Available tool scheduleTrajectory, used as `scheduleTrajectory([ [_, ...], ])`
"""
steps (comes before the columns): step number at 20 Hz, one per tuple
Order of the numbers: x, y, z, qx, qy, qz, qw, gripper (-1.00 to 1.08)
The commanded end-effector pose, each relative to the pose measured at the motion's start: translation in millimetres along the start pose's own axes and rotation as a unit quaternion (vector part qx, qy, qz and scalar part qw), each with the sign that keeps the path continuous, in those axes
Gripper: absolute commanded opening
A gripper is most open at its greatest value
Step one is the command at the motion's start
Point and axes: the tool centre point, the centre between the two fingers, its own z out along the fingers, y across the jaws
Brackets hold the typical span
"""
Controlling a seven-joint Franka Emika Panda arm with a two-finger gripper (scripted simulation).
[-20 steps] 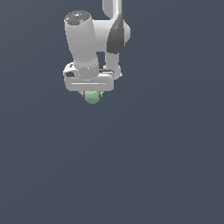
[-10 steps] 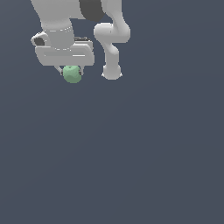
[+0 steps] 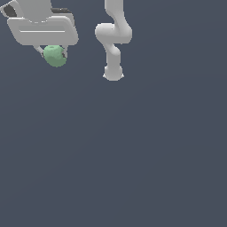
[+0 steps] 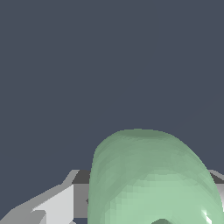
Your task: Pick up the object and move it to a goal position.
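Observation:
The object is a small light-green apple-like shape [image 3: 55, 56]. It sits between the fingers of my white gripper [image 3: 53, 54] at the upper part of the exterior view's left, held up off the grey floor. The gripper is shut on it. In the wrist view the object [image 4: 151, 179] fills the near part of the picture, with a dark dimple at its edge, and grey fingers [image 4: 52, 205] show beside it. No goal marker shows in either view.
The arm's white base and lower links [image 3: 113, 40] stand to the exterior view's right of the gripper. The plain dark grey floor [image 3: 133, 155] spreads over all else.
The gripper has carried the object toward the exterior view's left and come nearer the camera, so it looks larger. The arm's base now shows apart from the hand.

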Motion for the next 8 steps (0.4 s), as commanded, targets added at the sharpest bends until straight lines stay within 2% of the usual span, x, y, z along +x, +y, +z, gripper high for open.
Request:
scheduleTrajectory([
  [1, -2, 8, -10, 0.0, -0.001, -0.001, 1.0, -1.0],
  [8, -4, 16, -21, -0.001, -0.001, -0.001, 1.0, -1.0],
])
